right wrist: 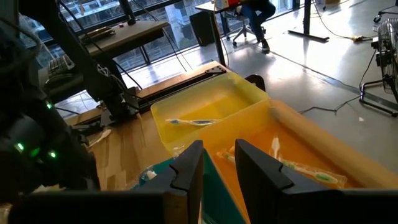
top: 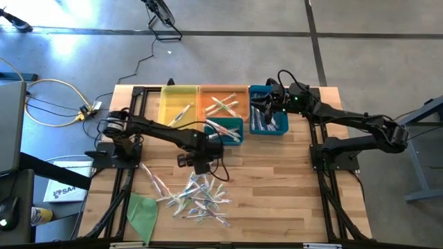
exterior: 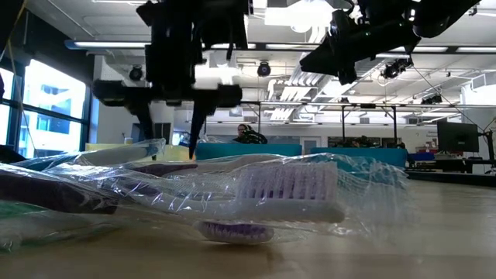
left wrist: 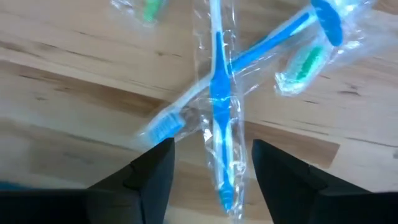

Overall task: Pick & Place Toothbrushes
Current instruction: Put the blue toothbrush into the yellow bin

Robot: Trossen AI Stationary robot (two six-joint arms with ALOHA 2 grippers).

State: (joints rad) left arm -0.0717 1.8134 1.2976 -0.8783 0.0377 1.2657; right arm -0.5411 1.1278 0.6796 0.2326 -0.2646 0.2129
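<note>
Left gripper (left wrist: 211, 180) hangs over the pile with jaws spread, a wrapped blue toothbrush (left wrist: 221, 118) lying lengthwise between them, untouched. I'd drop straight down and pinch mid-handle, since the 2 crossing brushes could snag. Farther off, the right gripper (right wrist: 217, 177), jaws nearly together and empty, waits above the blue bin.

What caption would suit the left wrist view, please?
Open left gripper poised over a wrapped blue toothbrush on the wooden table.
</note>
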